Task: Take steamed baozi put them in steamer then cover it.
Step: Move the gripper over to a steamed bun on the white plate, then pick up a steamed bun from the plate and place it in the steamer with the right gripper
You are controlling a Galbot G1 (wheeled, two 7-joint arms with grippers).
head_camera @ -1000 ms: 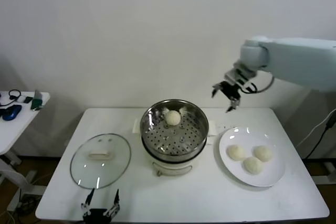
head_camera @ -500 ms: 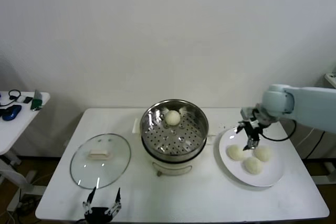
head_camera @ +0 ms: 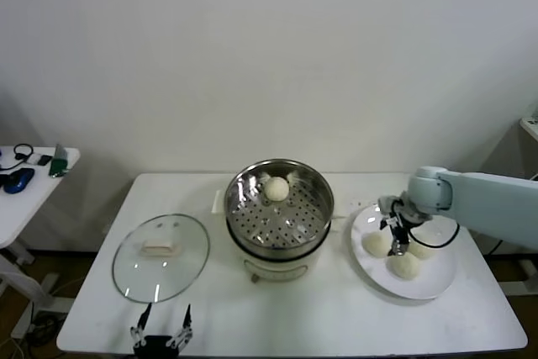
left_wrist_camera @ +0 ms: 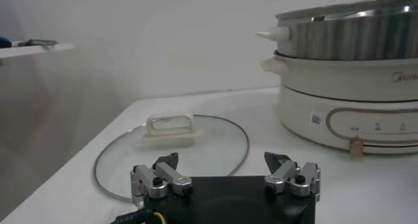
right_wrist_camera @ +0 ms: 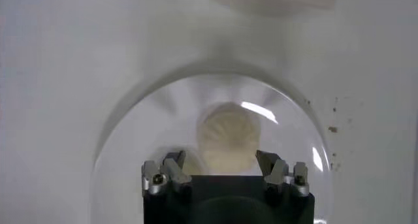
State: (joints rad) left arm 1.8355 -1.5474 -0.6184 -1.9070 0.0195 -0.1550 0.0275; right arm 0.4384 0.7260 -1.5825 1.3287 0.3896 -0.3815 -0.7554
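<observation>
Round shiny stainless-steel steamer w/ hole-dotted tray, cream-white base, brown line markings. Small off-white dough buns on flat white plate. Clear round glass lid, metal rim, cream-white handle. White table. Black grippers w/ silver fingers.

A plain white wall is seen behind a white table. A smaller side table is placed at the left edge.

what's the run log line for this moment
right gripper: jaws open, low over buns on plate | left gripper: open, parked near lid | steamer: uncovered, one bun inside
</observation>
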